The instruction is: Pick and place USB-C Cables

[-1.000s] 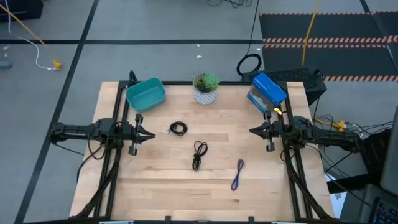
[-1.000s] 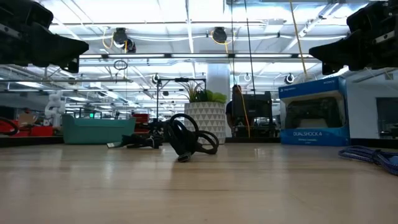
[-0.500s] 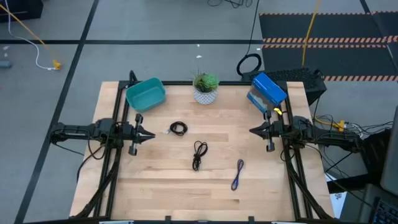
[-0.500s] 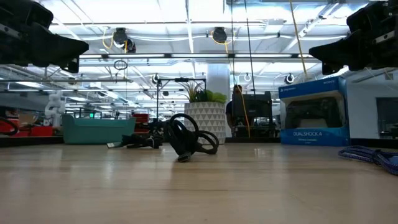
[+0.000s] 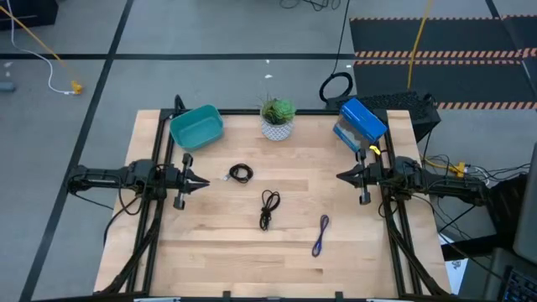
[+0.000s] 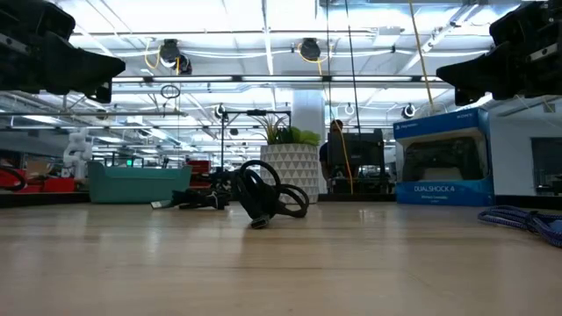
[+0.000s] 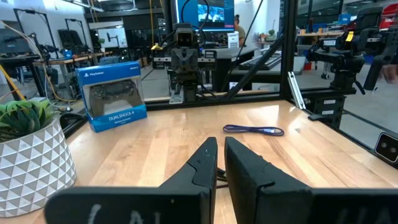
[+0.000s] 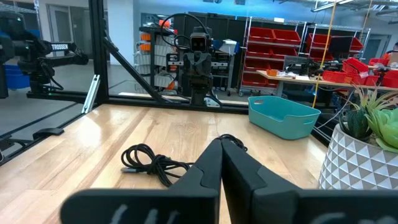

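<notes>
**A:** Status? Which step are we on?

**B:** Looks like pre-pick; nothing is grasped. Left gripper (image 5: pixel 204 180) hangs off to the left of the potted plant (image 5: pixel 277 118) and nearer the front edge, fingers together, holding nothing. Right gripper (image 5: pixel 341 177) mirrors it on the plant's right, fingers also together and empty. Both sit above the table (image 5: pixel 210 252), clear of the wood.

**A:** Cables?

**B:** All three lie loose on the table. Coiled black cable (image 5: pixel 241 174) is in front of the plant, slightly to its left. Long-loop black cable (image 5: pixel 268 208) is further forward, roughly straight out from the plant. Purple-blue cable (image 5: pixel 320 234) is furthest forward, off to the plant's right. They are well apart from each other and none is touched.

**A:** Drop target?

**B:** My guess is the teal bin (image 5: pixel 197 127), just left of the plant at the back edge. The blue DualShock box (image 5: pixel 362 121) sits to the plant's right and is probably just clutter.

**A:** Next move?

**B:** I'd spread the left fingers, go over the coiled cable since it's nearest that arm and the bin, then descend to the wood and close across the bundle. It's thin and low, so the pinch must land close to the tabletop or it will miss.
</notes>
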